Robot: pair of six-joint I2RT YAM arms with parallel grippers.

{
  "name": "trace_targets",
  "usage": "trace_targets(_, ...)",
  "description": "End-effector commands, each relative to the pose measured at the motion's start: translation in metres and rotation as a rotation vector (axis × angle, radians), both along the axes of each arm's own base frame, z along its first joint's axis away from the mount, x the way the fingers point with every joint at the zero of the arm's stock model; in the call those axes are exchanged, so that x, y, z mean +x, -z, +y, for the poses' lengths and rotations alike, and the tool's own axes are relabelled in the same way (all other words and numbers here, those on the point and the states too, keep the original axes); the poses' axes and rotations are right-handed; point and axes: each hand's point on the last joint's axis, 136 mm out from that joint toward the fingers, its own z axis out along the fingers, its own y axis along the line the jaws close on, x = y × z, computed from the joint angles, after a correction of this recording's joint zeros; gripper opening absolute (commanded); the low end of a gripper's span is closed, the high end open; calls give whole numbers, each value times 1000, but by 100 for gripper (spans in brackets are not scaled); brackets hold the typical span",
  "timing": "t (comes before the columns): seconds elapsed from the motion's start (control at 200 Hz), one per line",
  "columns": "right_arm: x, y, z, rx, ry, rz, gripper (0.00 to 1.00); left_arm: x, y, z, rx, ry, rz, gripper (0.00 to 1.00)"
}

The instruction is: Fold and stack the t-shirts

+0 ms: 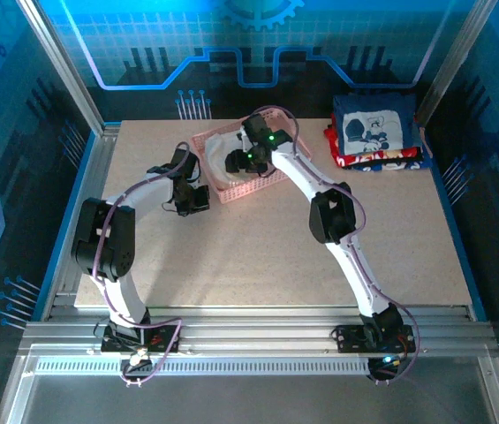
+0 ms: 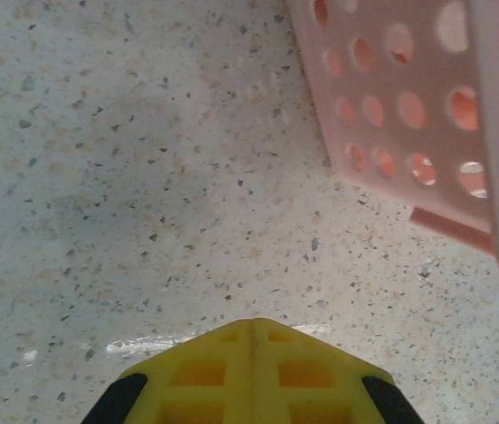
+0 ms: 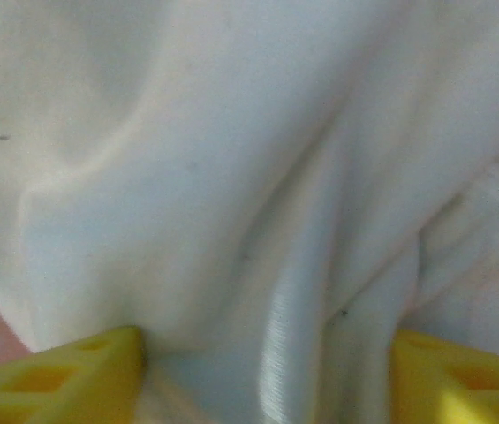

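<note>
— Right gripper (image 1: 234, 161) is down inside the basket (image 1: 231, 193), the arm stretched long from the near right edge, elbow bent over mid-tabletop (image 1: 258, 256), wrist tipped down.

— And the jaws?

— Spread wide! On the wrist camera the right gripper (image 3: 267, 353) has its yellow fingers (image 3: 55, 375) out at either side, and the white shirt (image 3: 231, 177) is bunched in the gap between them. Nothing pinched.

— How does that shirt look?

— Rumpled, all soft folds and creases, with a few tiny dark specks up at the left. From above, the white shirt (image 1: 216, 146) is a crumpled heap in the basket, which sits by the far edge, a little left of middle.

— Left side?

— Left gripper (image 1: 194, 199) is low, just beside the basket's left wall, upper arm raised and forearm angled in toward the middle. Its camera shows the left gripper (image 2: 253, 331) with both fingers pressed together, holding nothing, over bare speckled tabletop (image 2: 143, 177). The basket (image 2: 408, 115) and its round holes are close on the right.

— And the finished ones?

— Far right corner: a folded stack (image 1: 377, 141), well apart from both arms. The navy shirt (image 1: 374, 124) lies on top with its white cartoon print facing up, and a red shirt (image 1: 331, 140) peeks out underneath.
</note>
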Motion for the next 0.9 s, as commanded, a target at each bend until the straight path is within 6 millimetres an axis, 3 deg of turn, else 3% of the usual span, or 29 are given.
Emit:
trace_targets(0.0,1,-6,16,69,-15,0,45,-1,-16,7,0,-30,-29,13)
trace_targets(0.055,3,-18,19,100,-18,-17,35,3,-32,4,-57,-56,-72,21)
trace_targets(0.21,10,-86,28,205,-28,-134,0,16,-84,-5,-226,-134,-210,48)
trace_targets(0.285,12,-128,27,261,-18,-196,0,21,-100,-7,-275,-167,-246,58)
trace_targets(0.35,13,-169,25,319,-14,-263,0,24,-102,-8,-309,-186,-234,63)
trace_targets(0.52,7,-285,4,464,-3,-454,0,30,-77,0,-309,-278,-165,64)
trace_targets(0.565,-3,-332,-11,499,3,-535,0,33,-72,2,-314,-307,-157,65)
trace_targets(0.725,-35,-434,-76,542,76,-718,0,53,-63,-5,-390,-360,-148,65)
trace_targets(0.81,-60,-472,-111,531,103,-787,0,63,-59,-8,-412,-384,-141,65)
trace_targets(0.895,-90,-494,-143,497,120,-814,0,71,-53,-7,-409,-408,-134,65)
